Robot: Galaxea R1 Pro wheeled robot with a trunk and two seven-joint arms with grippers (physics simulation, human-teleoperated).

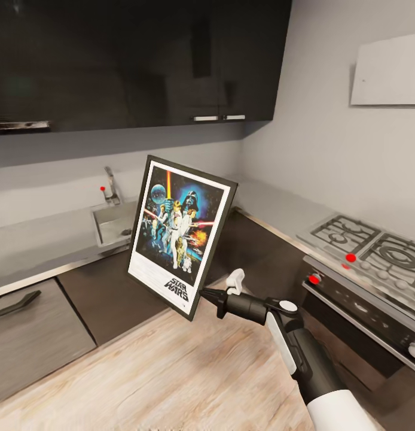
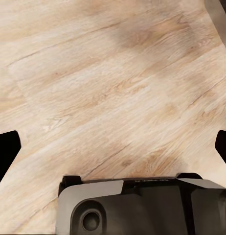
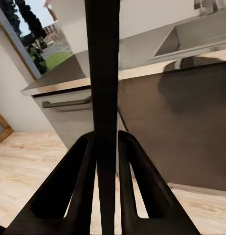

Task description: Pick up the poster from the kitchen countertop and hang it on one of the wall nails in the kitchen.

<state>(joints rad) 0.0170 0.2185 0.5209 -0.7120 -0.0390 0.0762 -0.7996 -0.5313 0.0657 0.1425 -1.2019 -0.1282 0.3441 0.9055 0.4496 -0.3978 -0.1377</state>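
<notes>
Reading "STAR WARS" — the poster (image 1: pixel 180 233) hangs tilted, its lower edge clamped in the right pincer (image 1: pixel 205 294).

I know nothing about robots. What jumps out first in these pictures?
A framed Star Wars poster hangs in mid-air, tilted, before the sink, pinched at its lower corner by the right claw. Seen from that claw's own camera, the frame's black edge sits between both fingers. A stove stands at the right.
</notes>
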